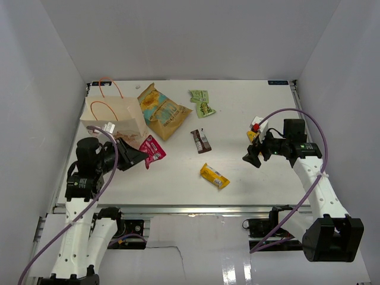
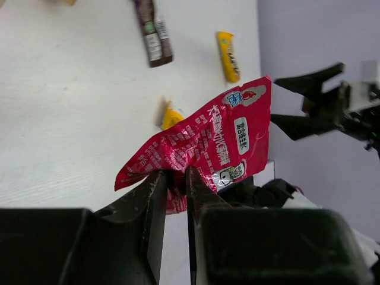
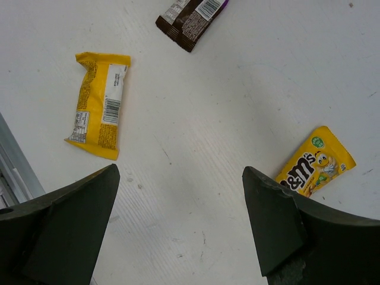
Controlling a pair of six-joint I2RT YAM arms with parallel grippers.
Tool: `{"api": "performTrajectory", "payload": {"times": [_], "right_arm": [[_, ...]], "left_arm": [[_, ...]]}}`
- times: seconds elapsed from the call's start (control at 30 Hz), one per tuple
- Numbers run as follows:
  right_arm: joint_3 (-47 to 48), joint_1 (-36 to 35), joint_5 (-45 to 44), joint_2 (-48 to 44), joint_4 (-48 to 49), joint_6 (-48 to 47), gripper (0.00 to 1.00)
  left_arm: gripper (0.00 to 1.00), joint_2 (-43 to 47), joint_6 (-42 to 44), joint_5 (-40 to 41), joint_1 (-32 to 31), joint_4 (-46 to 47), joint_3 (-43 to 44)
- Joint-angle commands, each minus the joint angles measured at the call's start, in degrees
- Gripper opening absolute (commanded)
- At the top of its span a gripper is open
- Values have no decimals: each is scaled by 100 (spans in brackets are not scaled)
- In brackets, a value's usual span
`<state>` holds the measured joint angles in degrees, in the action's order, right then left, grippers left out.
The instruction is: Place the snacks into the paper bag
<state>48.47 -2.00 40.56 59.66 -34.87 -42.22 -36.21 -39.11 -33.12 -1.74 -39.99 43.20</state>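
Observation:
The cream paper bag [image 1: 113, 119] with orange handles stands at the back left. My left gripper [image 1: 139, 155] is shut on the pink-red packet [image 1: 153, 151] and holds it off the table just right of the bag's base. In the left wrist view the jaws [image 2: 175, 178] pinch the packet's [image 2: 208, 142] lower edge. My right gripper [image 1: 252, 155] is open and empty, hovering over bare table [image 3: 179, 173]. A yellow M&M's packet [image 3: 314, 163] lies by its right finger. A yellow bar [image 1: 214, 176] and a brown bar [image 1: 200, 141] lie mid-table.
The yellow-and-teal chip bag [image 1: 163, 111] lies right of the paper bag. Two green sachets [image 1: 202, 104] lie at the back centre. The yellow bar [image 3: 98, 107] and brown bar [image 3: 191, 16] show in the right wrist view. White walls enclose the table.

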Motion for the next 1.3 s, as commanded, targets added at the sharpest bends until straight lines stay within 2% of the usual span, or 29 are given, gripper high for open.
{"api": "performTrajectory", "payload": {"times": [0.0,0.17,0.4,0.53,0.6,0.73,1.1,1.27], "right_arm": [[295,-2,154,28,139,3,90],[330,7,181,37,139,20,90],[330,7,190,-33,156,64,90],[286,7,181,-94,156,73,90],[286,7,181,-103,165,64,90],[251,-2,163,-104,183,65,90],[286,-2,347,2,235,91,90],[242,-2,690,11,218,143,90]], "left_arm": [[0,-43,510,-1064,-55,544,653],[0,-702,457,-697,-64,808,2039],[0,-2398,440,1199,-64,528,4008],[0,-3276,694,1782,-64,168,4810],[0,-3436,939,2019,-64,9,5091],[0,-3534,1327,2722,-63,-237,5120],[0,-3429,1617,3628,-55,-229,4513],[7,-3402,1688,3997,-55,-238,4294]]}}
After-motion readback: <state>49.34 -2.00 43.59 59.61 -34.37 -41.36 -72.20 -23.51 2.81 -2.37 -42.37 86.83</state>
